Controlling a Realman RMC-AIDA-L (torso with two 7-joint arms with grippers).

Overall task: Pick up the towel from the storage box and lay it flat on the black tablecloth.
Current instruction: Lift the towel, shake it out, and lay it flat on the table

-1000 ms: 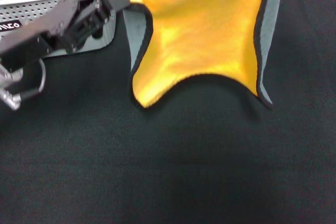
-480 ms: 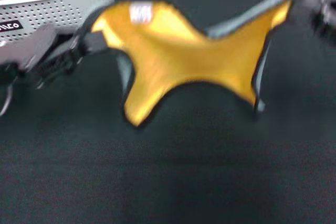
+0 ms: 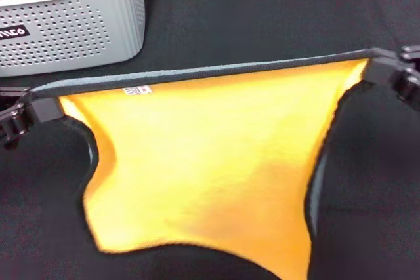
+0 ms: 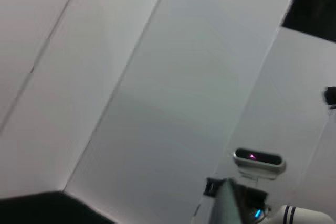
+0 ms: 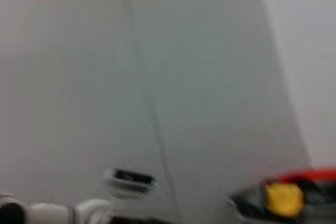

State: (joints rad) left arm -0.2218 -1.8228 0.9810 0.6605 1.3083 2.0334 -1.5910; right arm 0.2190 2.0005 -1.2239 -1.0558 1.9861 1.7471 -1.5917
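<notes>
Now both grippers, left (image 3: pixel 20 117) and right (image 3: pixel 394 73), pinch the towel's (image 3: pixel 203 168) top corners, stretching it flat above the tablecloth (image 3: pixel 216 24) for laying.

Left gripper (image 3: pixel 41 108) low at left edge, right gripper (image 3: pixel 384 70) at right edge, both clamped

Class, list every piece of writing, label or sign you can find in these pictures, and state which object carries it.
"...nco": white letters on a black label on the storage box; the start is cut off by the picture's edge.
Small white tag at the towel's top edge: it carries print, too small to read.
Wrist views: no readable text.
</notes>
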